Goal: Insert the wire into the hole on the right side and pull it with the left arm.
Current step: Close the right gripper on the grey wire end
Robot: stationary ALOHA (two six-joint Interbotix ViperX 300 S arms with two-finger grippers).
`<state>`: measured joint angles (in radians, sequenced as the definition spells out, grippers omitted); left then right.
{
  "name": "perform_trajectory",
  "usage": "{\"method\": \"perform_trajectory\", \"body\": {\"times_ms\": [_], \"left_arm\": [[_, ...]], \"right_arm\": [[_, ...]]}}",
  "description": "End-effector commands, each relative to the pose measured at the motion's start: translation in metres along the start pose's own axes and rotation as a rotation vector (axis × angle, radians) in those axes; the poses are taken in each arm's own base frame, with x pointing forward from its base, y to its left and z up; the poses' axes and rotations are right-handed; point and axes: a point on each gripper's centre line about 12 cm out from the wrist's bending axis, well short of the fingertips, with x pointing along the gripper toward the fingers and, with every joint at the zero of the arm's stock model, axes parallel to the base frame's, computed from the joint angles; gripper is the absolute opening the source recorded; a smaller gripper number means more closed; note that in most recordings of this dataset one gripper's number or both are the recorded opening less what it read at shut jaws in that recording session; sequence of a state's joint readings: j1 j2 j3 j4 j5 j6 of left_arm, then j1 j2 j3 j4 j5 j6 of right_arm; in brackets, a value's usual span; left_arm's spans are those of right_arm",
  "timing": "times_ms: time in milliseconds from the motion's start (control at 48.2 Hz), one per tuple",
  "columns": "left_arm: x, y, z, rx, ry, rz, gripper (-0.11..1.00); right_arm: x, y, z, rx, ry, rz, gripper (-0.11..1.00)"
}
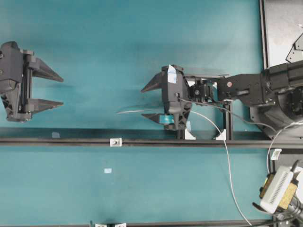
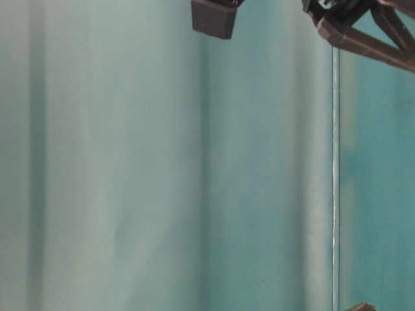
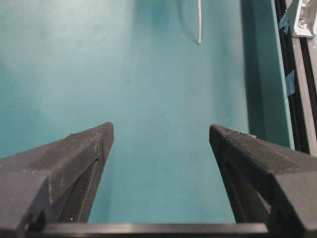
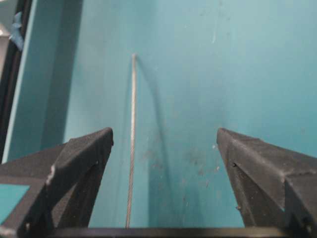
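Note:
The wire [image 1: 215,132] is a thin pale line that curves up from the bottom right and runs left under my right gripper [image 1: 144,101]. Its free tip [image 1: 118,112] pokes out just past the fingers. In the right wrist view the wire [image 4: 131,148] lies between the open jaws of the right gripper [image 4: 165,131], close to the left finger and not pinched. The hole is in a tiny silver tab [image 1: 115,142] on the black rail, below and left of the wire tip. My left gripper [image 1: 59,90] stands open and empty at the far left; in its wrist view the left gripper [image 3: 161,128] faces the distant wire tip [image 3: 199,27] and the tab [image 3: 302,20].
A black rail [image 1: 61,141] crosses the teal table from side to side. Small bits of blue tape [image 1: 108,170] lie on the surface. A white block with dark bands [image 1: 277,190] sits at the bottom right, near black robot cables.

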<state>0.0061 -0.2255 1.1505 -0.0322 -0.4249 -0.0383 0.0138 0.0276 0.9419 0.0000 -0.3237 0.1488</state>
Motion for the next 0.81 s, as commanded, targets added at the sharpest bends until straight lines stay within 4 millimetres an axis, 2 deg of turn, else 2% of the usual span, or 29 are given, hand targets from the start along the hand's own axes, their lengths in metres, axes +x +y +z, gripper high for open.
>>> {"method": "perform_trajectory", "body": {"times_ms": [0,373,788], "left_arm": [[0.001,0.0,0.009,-0.001,-0.031,0.0,0.87],[0.001,0.0,0.009,-0.001,-0.031,0.0,0.87],[0.001,0.0,0.009,-0.003,-0.031,0.002,0.87]], "right_arm": [[0.004,0.002,0.014,0.001,-0.046,0.006,0.92],[0.02,0.002,0.015,-0.004,-0.033,0.004,0.92],[0.02,-0.003,0.012,0.002,-0.026,-0.006,0.92]]}}
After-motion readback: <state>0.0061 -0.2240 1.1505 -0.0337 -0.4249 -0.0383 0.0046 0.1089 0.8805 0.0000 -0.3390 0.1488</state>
